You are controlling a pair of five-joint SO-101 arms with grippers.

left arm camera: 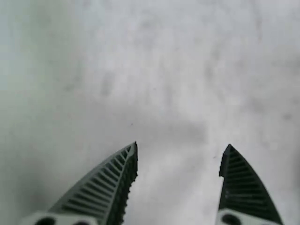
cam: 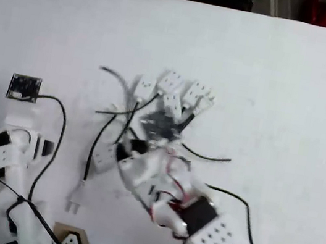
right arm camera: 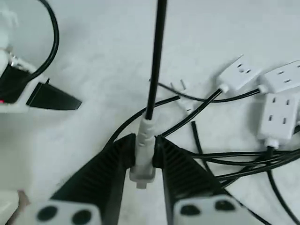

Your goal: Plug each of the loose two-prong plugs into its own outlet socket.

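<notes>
1. Lower centre of the right wrist view: the right hand (right arm camera: 144,139), with black ribbed fingers, is clenched on a small white moulded plug (right arm camera: 142,164). Its thin black cord (right arm camera: 157,56) runs to the top of the frame.
2. At right, white plastic outlet sockets (right arm camera: 280,112) lie among tangled black cords.
3. High view, lower left of centre: a second white two-prong plug (cam: 77,198) lies loose on the white counter (cam: 294,87).
4. The left hand (left arm camera: 180,154) is released, its fingers spread above bare counter.
5. The plug looks light, hard and smooth. It is best pinched across the flat sides of its body, not by the springy cord. The light sockets may slide when pushed.
</notes>
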